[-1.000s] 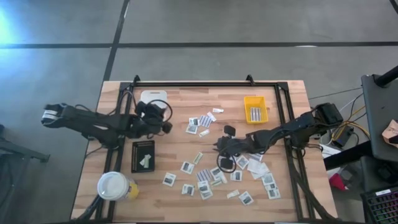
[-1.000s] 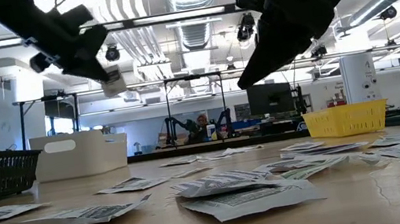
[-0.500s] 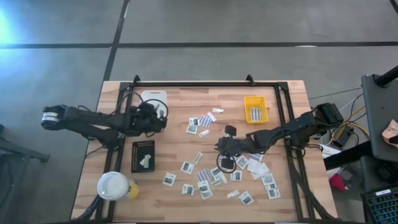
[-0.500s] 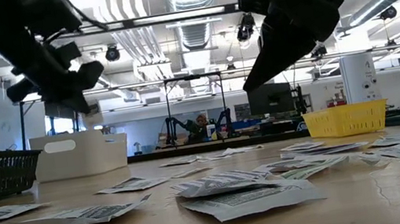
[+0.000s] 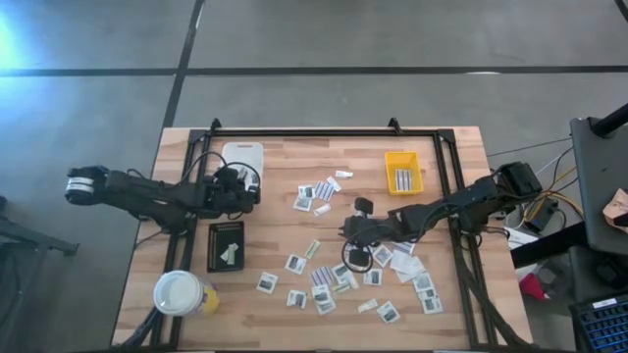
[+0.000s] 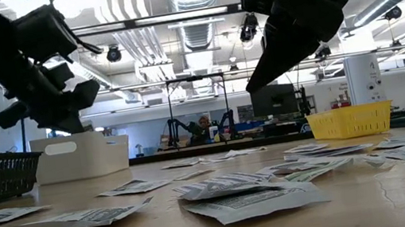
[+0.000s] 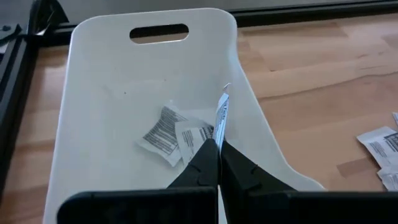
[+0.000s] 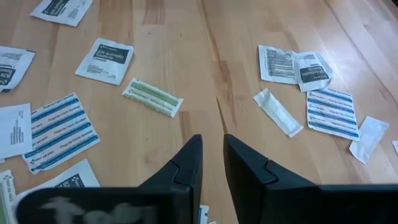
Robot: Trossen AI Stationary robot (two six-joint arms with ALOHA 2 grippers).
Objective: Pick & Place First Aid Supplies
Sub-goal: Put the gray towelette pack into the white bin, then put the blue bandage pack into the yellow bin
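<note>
My left gripper (image 7: 217, 144) is clamped on the edge of a thin white packet (image 7: 220, 114), held upright over the white tray (image 7: 99, 81), where two packets (image 7: 176, 132) already lie. It seems weightless and floppy; an edge pinch suits it. My right gripper (image 8: 211, 152) hovers over bare wood among scattered packets (image 8: 104, 60), fingers slightly apart, holding nothing I can see. The held packet's print is edge-on and unreadable

My dark left arm: stretched low from the table's left side, two-finger left gripper (image 7: 216, 146) pinched closed on a thin white packet (image 7: 221, 115) | My dark right arm: reaching from the right toward table centre, right gripper (image 8: 211, 146) raised, fingers slightly parted, empty
</note>
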